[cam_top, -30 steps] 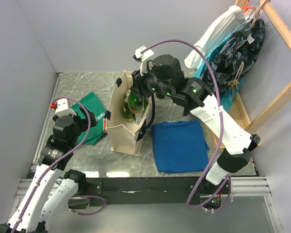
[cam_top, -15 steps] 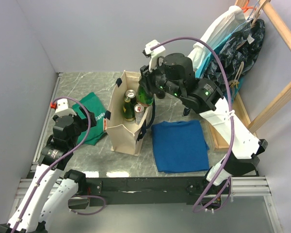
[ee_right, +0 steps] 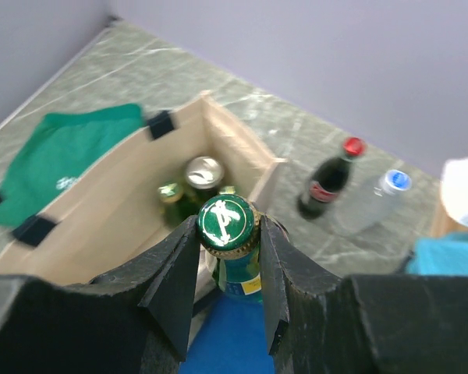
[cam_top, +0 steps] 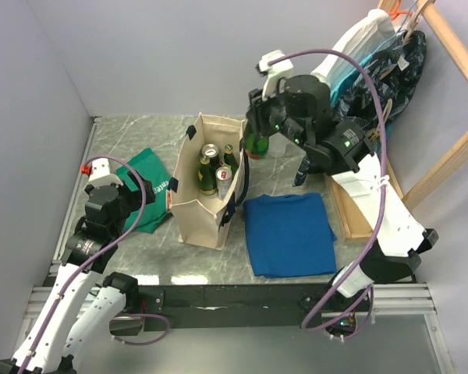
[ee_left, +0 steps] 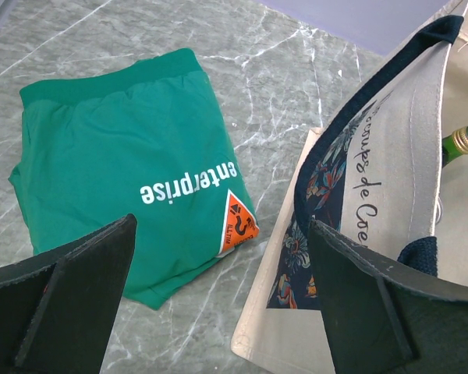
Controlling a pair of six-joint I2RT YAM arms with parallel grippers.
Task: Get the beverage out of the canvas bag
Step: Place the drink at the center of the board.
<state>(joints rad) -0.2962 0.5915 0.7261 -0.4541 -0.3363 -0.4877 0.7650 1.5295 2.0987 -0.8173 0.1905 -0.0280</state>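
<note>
Nearest the arm bases, a folded blue cloth (cam_top: 288, 234) lies flat to the right of the canvas bag (cam_top: 199, 210), and a green cloth (ee_left: 117, 164) with white lettering lies just to the bag's left. The bag stands upright and open, its navy strap (ee_left: 351, 132) draped over the right wall. Two cans and two green bottles (cam_top: 205, 175) stand inside it. Beyond the bag's far right corner a dark cola bottle (ee_right: 331, 183) with a red cap and a clear bottle (ee_right: 374, 199) with a blue cap stand side by side on the table. Farther right, a white garment (cam_top: 351, 47) and a dark patterned one (cam_top: 390, 78) hang from a wooden rack (cam_top: 444, 39). The table (cam_top: 132, 132) is grey-green marble, enclosed by plain pale lilac walls (cam_top: 179, 54). The left gripper (ee_left: 222, 226) hovers well above the edge of the green cloth beside the bag, its fingers spread wide and touching nothing. The right gripper (ee_right: 228, 234) is raised above the bag's right rim, its fingers clamped on the neck of a green glass bottle (ee_right: 238, 273) just under the cap. That bottle hangs upright, lifted out of the bag.
</note>
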